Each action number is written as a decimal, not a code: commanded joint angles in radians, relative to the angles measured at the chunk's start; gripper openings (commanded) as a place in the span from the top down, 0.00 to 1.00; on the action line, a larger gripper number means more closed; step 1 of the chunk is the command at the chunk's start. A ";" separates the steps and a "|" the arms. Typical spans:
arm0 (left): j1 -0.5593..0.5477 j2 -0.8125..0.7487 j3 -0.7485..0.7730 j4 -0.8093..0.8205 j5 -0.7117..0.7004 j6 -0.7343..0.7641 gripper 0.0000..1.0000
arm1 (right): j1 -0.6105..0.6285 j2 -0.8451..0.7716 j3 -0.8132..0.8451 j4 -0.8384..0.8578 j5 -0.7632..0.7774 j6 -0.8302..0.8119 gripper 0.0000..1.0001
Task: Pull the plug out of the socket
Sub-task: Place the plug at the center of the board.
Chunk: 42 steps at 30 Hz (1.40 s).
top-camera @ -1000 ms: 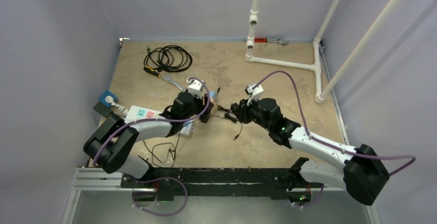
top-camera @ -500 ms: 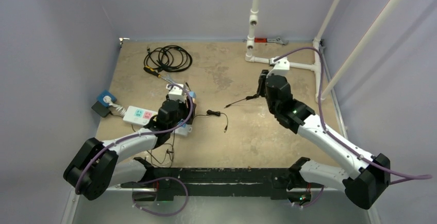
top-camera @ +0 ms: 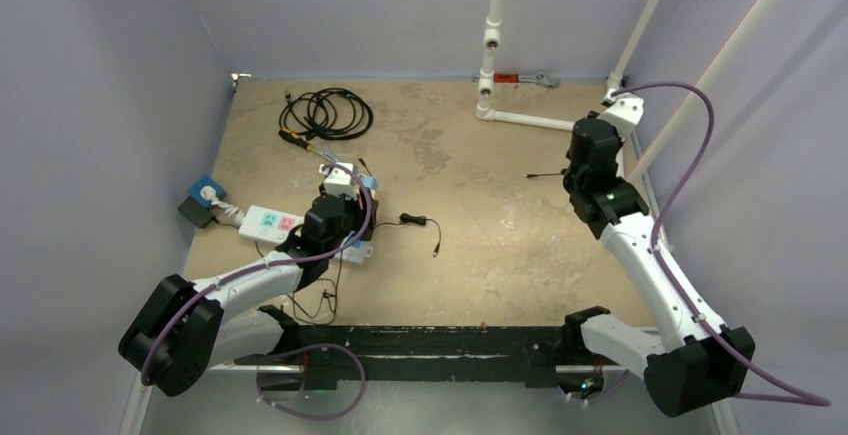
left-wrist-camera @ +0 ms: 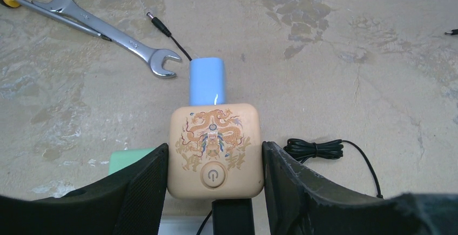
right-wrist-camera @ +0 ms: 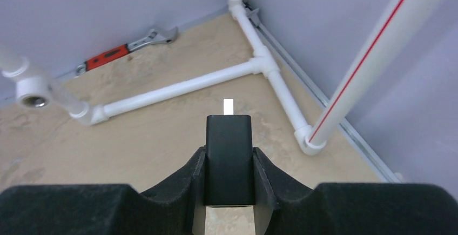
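In the left wrist view the socket (left-wrist-camera: 214, 132) is a beige cube with a dragon print and a power button, held above the tabletop. My left gripper (left-wrist-camera: 214, 148) is shut on it, one finger pressed against each side. A black block (left-wrist-camera: 232, 216) sits against its near face. The plug (right-wrist-camera: 229, 132), a black adapter with a white prong at its tip, is clamped in my right gripper (right-wrist-camera: 229, 156), held in the air clear of the socket. From above, the right gripper (top-camera: 574, 168) hangs at the far right by the pipes, and the left gripper (top-camera: 348, 235) is over the white power strip (top-camera: 272, 222).
A white PVC pipe frame (top-camera: 545, 120) and a red-handled wrench (top-camera: 520, 78) lie at the back right. A steel spanner (left-wrist-camera: 102, 29), blue cylinder (left-wrist-camera: 207, 81), green block (left-wrist-camera: 132, 160) and bundled black cord (left-wrist-camera: 313, 148) surround the socket. Coiled cable (top-camera: 325, 112) lies back left.
My right arm has swung from the table's middle out to the far right, carrying the plug away. My left arm drew back a little to the left, then stayed still.
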 commanded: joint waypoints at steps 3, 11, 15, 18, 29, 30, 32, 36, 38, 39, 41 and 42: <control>0.004 -0.017 0.006 0.066 -0.019 0.004 1.00 | -0.109 0.044 -0.058 0.089 -0.163 0.023 1.00; 0.004 -0.014 0.007 0.067 -0.018 0.004 1.00 | -0.171 0.173 -0.121 0.179 -0.332 0.071 1.00; 0.004 -0.012 0.008 0.066 -0.015 0.002 1.00 | -0.193 0.241 -0.141 0.215 -0.383 0.092 1.00; 0.004 -0.015 0.008 0.066 -0.016 0.002 1.00 | -0.209 0.289 -0.146 0.233 -0.405 0.101 1.00; 0.004 -0.012 0.009 0.063 -0.019 0.005 1.00 | -0.242 0.437 -0.151 0.283 -0.443 0.111 0.87; 0.004 -0.010 0.009 0.063 -0.019 0.005 1.00 | -0.244 0.450 -0.148 0.285 -0.444 0.111 0.84; 0.004 -0.011 0.009 0.063 -0.019 0.004 1.00 | -0.246 0.477 -0.142 0.283 -0.449 0.111 0.77; 0.005 -0.010 0.011 0.063 -0.019 0.004 1.00 | -0.248 0.508 -0.126 0.276 -0.455 0.112 0.63; 0.004 -0.009 0.010 0.061 -0.019 0.005 1.00 | -0.248 0.517 -0.120 0.269 -0.454 0.113 0.60; 0.004 -0.009 0.011 0.061 -0.018 0.004 1.00 | -0.249 0.519 -0.119 0.267 -0.454 0.112 0.57; 0.004 -0.010 0.010 0.061 -0.017 0.004 1.00 | -0.250 0.524 -0.117 0.262 -0.454 0.112 0.50; 0.004 -0.011 0.010 0.061 -0.016 0.003 1.00 | -0.250 0.523 -0.117 0.261 -0.455 0.113 0.46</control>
